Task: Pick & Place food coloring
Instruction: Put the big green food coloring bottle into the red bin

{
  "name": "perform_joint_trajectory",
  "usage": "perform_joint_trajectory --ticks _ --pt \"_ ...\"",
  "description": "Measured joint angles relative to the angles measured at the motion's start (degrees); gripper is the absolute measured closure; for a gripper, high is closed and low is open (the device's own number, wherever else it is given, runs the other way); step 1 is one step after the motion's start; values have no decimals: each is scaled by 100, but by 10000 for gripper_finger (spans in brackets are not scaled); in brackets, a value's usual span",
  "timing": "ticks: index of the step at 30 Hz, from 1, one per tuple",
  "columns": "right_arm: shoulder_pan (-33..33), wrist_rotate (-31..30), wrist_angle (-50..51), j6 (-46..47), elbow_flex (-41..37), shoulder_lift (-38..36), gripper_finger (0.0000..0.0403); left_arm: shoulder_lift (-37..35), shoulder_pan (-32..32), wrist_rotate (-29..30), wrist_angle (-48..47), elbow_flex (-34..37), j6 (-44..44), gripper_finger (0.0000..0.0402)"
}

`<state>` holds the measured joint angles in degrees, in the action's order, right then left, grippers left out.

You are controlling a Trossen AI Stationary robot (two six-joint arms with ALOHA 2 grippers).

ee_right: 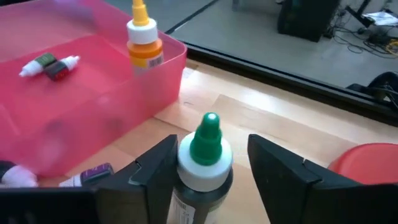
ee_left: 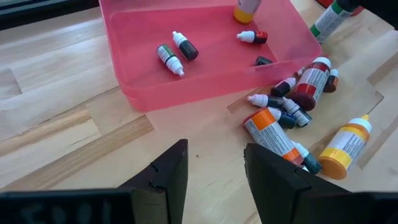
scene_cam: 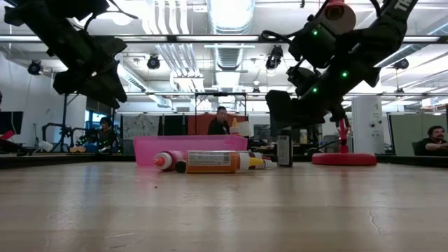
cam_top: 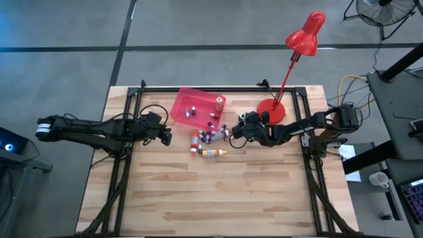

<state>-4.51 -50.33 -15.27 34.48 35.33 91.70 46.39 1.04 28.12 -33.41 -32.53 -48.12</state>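
Right tool [ee_right: 208, 171] sits low over the table [cam_top: 218, 192] beside the pink tray [cam_top: 182, 106], its fingers [ee_right: 155, 171] spread to either side of an upright dark bottle with a green cap [ee_right: 206, 155]; I see gaps at both sides, so nothing is clamped. From the level camera I see that bottle [scene_cam: 284, 150] standing on the wood. Left tool [ee_left: 214, 180] hovers off the tray's other side, fingers apart and empty. Most of the food coloring [cam_top: 206, 141] lies in a loose heap on the table just beside the tray. I count a few small bottles [ee_left: 177, 51] lying inside the tray and an orange bottle [ee_right: 144, 42] standing upright in it.
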Motion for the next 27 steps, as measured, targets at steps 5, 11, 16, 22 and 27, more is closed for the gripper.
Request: perform_joint_trajectory --ticks 5,11,16,22,27 --pt "0 530 1 -470 0 -81 190 0 0 4 1 0 -2 271" --pt "21 1179 69 -798 2 -160 157 0 0 7 4 0 -4 271" --pt "17 1163 720 -772 2 -391 133 0 0 7 24 0 -4 271" --pt "11 1170 1736 -767 2 -975 114 0 0 9 42 0 -4 271" --pt "-51 2136 2368 -1246 0 -1835 104 0 0 11 46 0 -3 271"
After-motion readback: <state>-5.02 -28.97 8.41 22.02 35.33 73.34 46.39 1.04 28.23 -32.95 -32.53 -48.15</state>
